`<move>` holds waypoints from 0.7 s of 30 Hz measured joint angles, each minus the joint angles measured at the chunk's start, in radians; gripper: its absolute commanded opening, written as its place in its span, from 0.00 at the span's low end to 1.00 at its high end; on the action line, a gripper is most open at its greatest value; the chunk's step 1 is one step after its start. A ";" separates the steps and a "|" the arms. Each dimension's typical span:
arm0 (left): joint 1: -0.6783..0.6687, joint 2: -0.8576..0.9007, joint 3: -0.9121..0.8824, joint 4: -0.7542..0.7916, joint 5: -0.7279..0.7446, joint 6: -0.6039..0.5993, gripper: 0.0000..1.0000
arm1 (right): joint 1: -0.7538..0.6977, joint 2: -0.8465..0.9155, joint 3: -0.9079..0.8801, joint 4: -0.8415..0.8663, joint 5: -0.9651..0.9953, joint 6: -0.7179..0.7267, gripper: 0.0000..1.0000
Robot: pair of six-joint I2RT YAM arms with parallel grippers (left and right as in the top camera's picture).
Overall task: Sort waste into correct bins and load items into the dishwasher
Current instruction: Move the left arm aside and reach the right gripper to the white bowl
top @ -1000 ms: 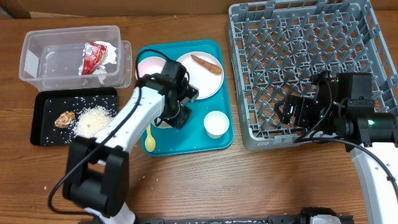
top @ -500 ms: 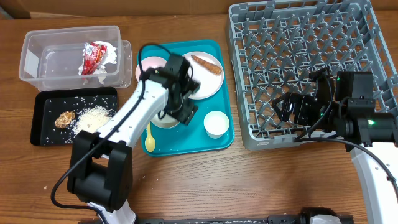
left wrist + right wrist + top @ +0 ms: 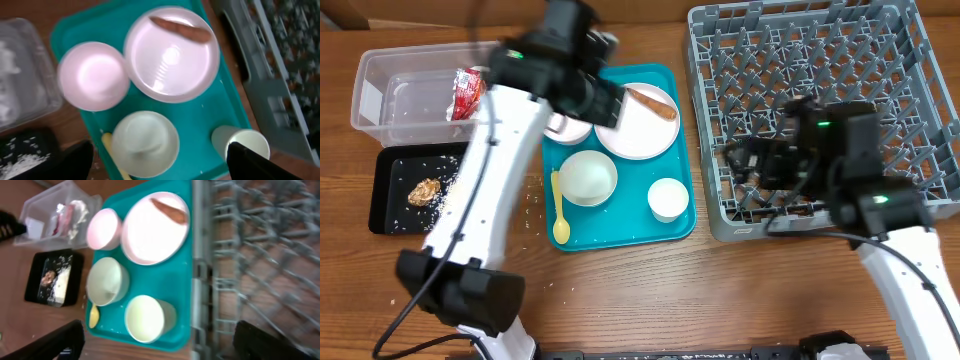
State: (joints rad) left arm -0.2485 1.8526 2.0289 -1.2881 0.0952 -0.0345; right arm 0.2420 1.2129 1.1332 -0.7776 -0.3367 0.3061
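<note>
My left gripper hangs open high over the teal tray, holding nothing. Below it stand a white bowl, a second bowl, and the plate carrying the sausage. The small cup and the yellow spoon lie at the tray's front. My right gripper is open and empty over the front left corner of the grey rack. The clear tub holds crumpled paper with a red wrapper. The black tray carries the brown lump and rice.
A few rice grains lie on the wooden table between the black tray and the teal tray. The left arm crosses above the tub's right end and hides part of the black tray. The rack's pegs stand bare.
My left gripper opened, let go of the white bowl on the teal tray, and rose toward the back. My right arm shifted left over the rack's front corner.
</note>
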 measured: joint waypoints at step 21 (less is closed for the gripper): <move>0.308 0.001 0.034 -0.051 0.011 -0.064 0.89 | 0.474 0.642 0.199 0.365 0.215 0.284 0.74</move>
State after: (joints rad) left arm 0.0593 1.8534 2.0624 -1.3396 0.1059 -0.0982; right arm 0.7158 1.8553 1.3319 -0.4122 -0.1219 0.5903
